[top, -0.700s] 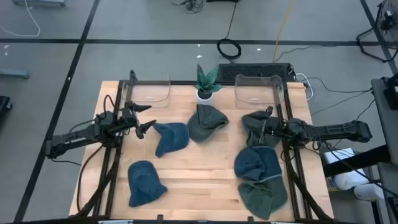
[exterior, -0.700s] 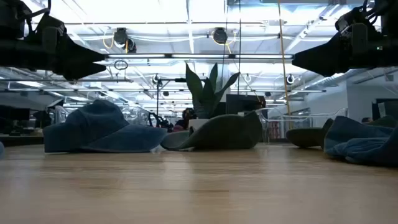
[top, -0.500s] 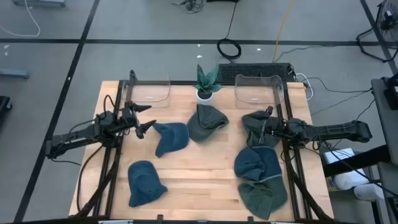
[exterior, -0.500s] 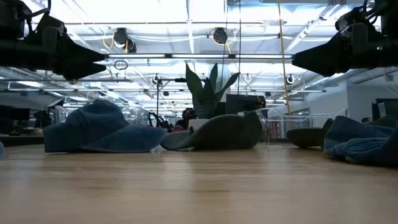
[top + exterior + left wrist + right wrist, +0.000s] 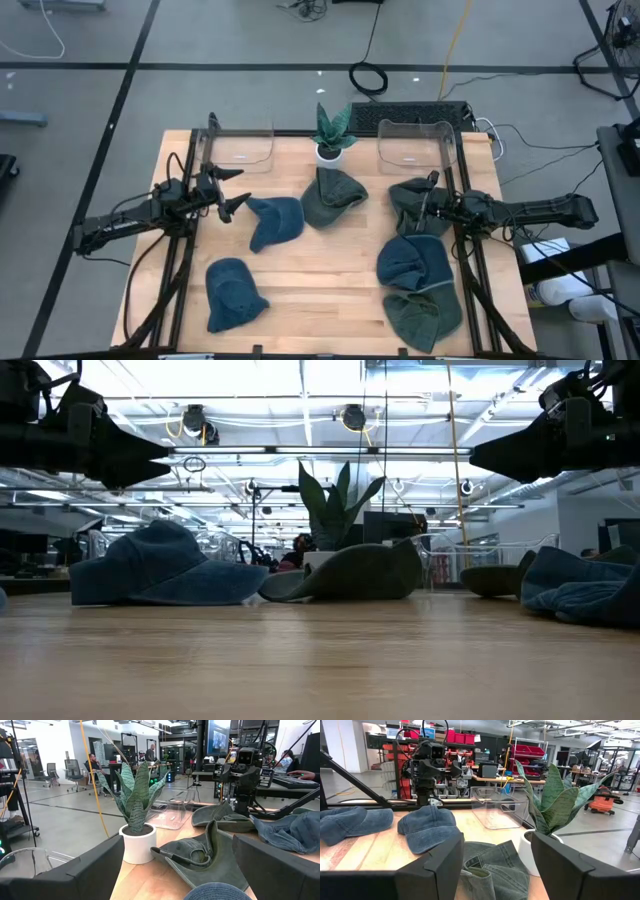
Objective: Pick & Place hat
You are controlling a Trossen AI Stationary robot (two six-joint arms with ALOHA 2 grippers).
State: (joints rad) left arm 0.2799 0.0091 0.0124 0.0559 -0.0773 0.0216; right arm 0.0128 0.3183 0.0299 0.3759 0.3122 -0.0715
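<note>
While both arms hover above the table, the left gripper gapes wide and empty near the left edge, just beside a blue hat. The right gripper, jaws apart and empty, hangs over a green hat near the right edge.

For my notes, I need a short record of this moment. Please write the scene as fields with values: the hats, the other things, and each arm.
blue hats: three; one by the left gripper, one front left, one on the right
green hats: three; centre, right, front right
plant: potted, at back centre
clear bins: two, back left and back right
left gripper: jaws open, empty
right gripper: jaws open, over the right green hat
</note>
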